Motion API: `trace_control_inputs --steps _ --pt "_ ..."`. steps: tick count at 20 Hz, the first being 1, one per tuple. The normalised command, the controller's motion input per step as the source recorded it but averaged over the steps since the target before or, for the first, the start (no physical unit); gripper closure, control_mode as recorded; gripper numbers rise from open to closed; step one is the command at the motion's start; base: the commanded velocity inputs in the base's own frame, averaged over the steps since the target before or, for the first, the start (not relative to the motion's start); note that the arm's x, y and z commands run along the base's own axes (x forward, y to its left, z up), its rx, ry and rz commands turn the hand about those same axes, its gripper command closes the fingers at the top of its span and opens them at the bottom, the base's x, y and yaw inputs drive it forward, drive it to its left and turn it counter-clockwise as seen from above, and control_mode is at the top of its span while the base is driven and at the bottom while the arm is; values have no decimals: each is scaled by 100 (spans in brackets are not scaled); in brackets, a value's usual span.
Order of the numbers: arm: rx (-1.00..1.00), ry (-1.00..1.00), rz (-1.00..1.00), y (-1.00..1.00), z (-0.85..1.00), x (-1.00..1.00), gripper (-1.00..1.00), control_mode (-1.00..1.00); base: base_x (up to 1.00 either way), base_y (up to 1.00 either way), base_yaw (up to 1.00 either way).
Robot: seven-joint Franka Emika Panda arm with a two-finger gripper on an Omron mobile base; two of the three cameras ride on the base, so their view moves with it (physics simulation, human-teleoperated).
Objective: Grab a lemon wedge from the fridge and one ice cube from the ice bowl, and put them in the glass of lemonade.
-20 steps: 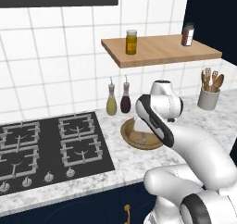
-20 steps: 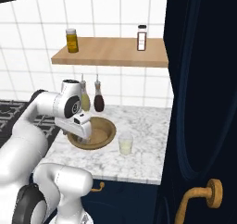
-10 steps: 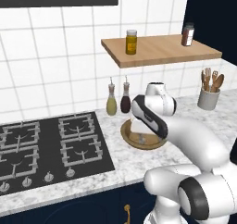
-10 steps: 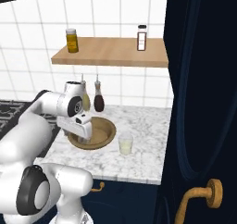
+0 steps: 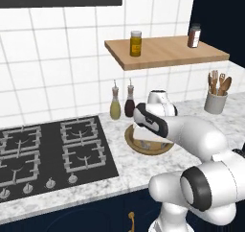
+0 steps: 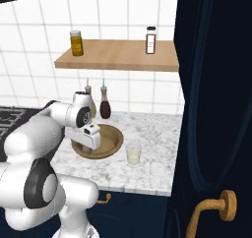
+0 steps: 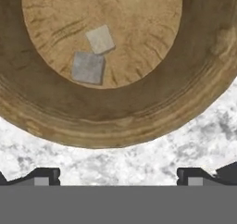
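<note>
- The end effector [image 7: 118,179] is held low over the near rim of the ice bowl [image 7: 139,121], pointing down at the bench [image 7: 185,149].
- Its two finger tips are seen far apart at the bottom of the hand view, with nothing between them; the end effector is spread and empty.
- Two ice cubes lie on the bowl floor, touching or nearly touching at a corner: a paler cube [image 7: 100,39] and a greyer cube [image 7: 87,67].
- In the hand view both cubes sit above and a little left of the midpoint between the finger tips, so the cubes are judged to lie ahead of the end effector, further in over the bowl, and slightly off to one side.
- The greyer cube is the nearer of the two. Neither cube has a clear long axis; both look roughly square, each turned slightly against the finger line.
- The coming move is judged to turn on that offset: the end effector must be carried inward past the rim until one cube lies between the fingers, then lowered.
- Since the cubes lie so close together, both could be caught or one knocked aside; the greyer cube's free sides seem the safer approach.
- In the right base view the bowl [image 6: 110,142] rests on the bench with the glass of lemonade [image 6: 133,153] just beside it, toward the dark cabinet side.
- The lemon wedge cannot be made out, so that part of the task cannot be judged.
</note>
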Motion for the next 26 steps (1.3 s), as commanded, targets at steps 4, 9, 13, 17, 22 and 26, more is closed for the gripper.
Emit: trace_control_inputs --steps 4,9,13,17,22,26 --pt "0 0 0 0 -21 22 -100 -100 0 0 0" --pt "0 0 0 0 -22 22 -100 -100 0 0 0" --pt "0 0 0 0 -22 22 -100 -100 0 0 0" --pt "0 0 0 0 -22 18 -100 -100 0 0 0" --pt "0 0 0 0 -23 12 -100 -100 0 0 0" --pt "0 0 0 0 -33 1 -100 -100 0 0 0"
